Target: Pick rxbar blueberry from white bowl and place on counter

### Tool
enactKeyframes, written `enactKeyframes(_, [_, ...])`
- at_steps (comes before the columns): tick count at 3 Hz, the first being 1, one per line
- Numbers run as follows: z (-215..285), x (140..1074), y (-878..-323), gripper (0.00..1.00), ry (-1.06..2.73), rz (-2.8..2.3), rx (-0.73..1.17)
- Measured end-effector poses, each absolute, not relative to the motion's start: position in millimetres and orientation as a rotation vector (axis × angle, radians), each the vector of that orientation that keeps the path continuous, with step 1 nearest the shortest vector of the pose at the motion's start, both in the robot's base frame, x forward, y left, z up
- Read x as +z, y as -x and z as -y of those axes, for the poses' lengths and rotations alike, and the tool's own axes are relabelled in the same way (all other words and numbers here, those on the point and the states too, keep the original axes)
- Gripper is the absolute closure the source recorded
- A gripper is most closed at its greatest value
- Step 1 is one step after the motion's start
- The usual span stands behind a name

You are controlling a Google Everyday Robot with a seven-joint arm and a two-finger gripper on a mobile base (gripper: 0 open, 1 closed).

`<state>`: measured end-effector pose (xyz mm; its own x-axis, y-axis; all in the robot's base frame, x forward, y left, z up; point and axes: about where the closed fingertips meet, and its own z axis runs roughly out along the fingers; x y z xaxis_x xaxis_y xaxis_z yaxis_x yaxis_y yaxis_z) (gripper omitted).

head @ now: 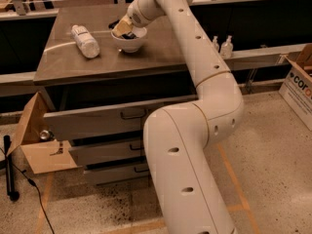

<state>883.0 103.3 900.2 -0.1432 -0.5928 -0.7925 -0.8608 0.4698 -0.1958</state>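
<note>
The white bowl (pixel 129 42) stands on the counter (pixel 112 60) toward its back middle. Something dark shows inside the bowl (pixel 127 35), likely the rxbar blueberry, mostly hidden by the gripper. My gripper (pixel 123 28) reaches down from the right into the bowl's mouth, its tan fingers at the rim. The long white arm runs from the lower foreground up over the counter's right side.
A white plastic bottle (pixel 85 41) lies on its side on the counter, left of the bowl. The top drawer (pixel 112 118) stands pulled out. An open cardboard box (pixel 41 140) sits on the floor at left. Two small bottles (pixel 222 47) stand on a ledge at right.
</note>
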Motion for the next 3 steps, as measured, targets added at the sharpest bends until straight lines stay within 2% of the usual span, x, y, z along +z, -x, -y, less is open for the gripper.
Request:
enactKeyframes(1, [-107, 929, -889, 1.0, 1.21, -1.768, 0.341])
enactKeyframes(2, [-101, 947, -898, 1.0, 1.18, -1.734, 0.275])
enactKeyframes(3, [-67, 966, -912, 1.0, 1.116, -1.739, 0.153])
